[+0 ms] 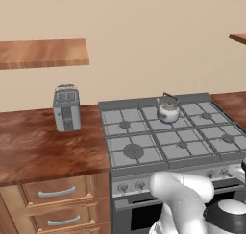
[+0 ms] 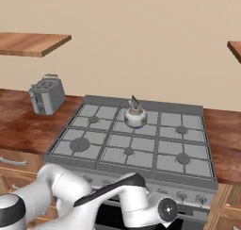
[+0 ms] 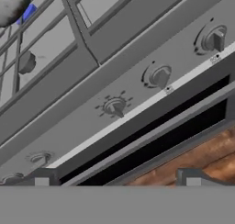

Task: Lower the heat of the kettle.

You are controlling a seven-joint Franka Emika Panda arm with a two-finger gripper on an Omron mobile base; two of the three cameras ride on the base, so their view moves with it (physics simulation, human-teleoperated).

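Observation:
The small shiny kettle [image 1: 168, 112] [image 2: 135, 116] sits on the back middle burner of the grey stove [image 1: 144, 168] [image 2: 70, 135]. A sliver of blue flame [image 3: 28, 13] shows under the kettle [image 3: 11, 5] in the hand view. My gripper [image 3: 117, 179] hovers in front of the stove's front panel, open, with nothing between its fingertips [image 3: 41, 178]. Ahead of it lies a row of control knobs: one near the middle [image 3: 114, 107], one to its right [image 3: 158, 76], another at the far right [image 3: 213, 40]. The gripper touches none of them.
A boxy silver toaster [image 1: 66, 108] [image 2: 46, 96] stands on the wooden counter [image 1: 43, 149] left of the stove. Drawers [image 1: 57, 192] lie below the counter. The dark oven door [image 3: 151, 145] runs under the knob panel. Wooden shelves [image 1: 43, 53] hang on the wall.

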